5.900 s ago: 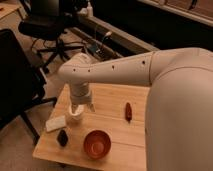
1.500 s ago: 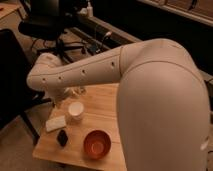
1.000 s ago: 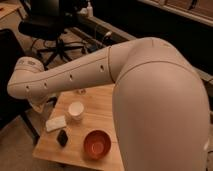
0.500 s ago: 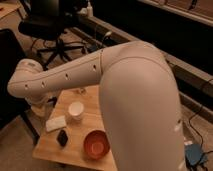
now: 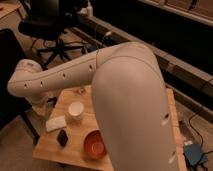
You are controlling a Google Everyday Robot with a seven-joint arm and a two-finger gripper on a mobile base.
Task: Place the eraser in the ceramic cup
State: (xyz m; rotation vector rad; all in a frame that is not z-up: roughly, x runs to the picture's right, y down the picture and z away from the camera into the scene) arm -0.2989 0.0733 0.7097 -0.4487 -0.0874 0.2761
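Note:
The eraser (image 5: 55, 123), a flat white block, lies on the wooden table (image 5: 74, 154) near its left edge. The off-white ceramic cup (image 5: 76, 111) stands upright just right of it, a short gap apart. My big white arm reaches across the view from the right to the left. The gripper (image 5: 39, 103) hangs at the arm's far left end, over the table's left edge, above and to the left of the eraser. It touches neither the eraser nor the cup. Nothing shows in it.
A small black lump (image 5: 62, 137) lies in front of the eraser. An orange-brown bowl (image 5: 94, 144) sits near the front edge. My arm hides the table's right half. An office chair (image 5: 50, 30) stands behind, a dark chair (image 5: 10, 65) at the left.
My arm has swung left and bulked closer to the camera, covering more of the table's right side. The gripper end has moved to the table's left edge. Eraser, cup, bowl have not moved.

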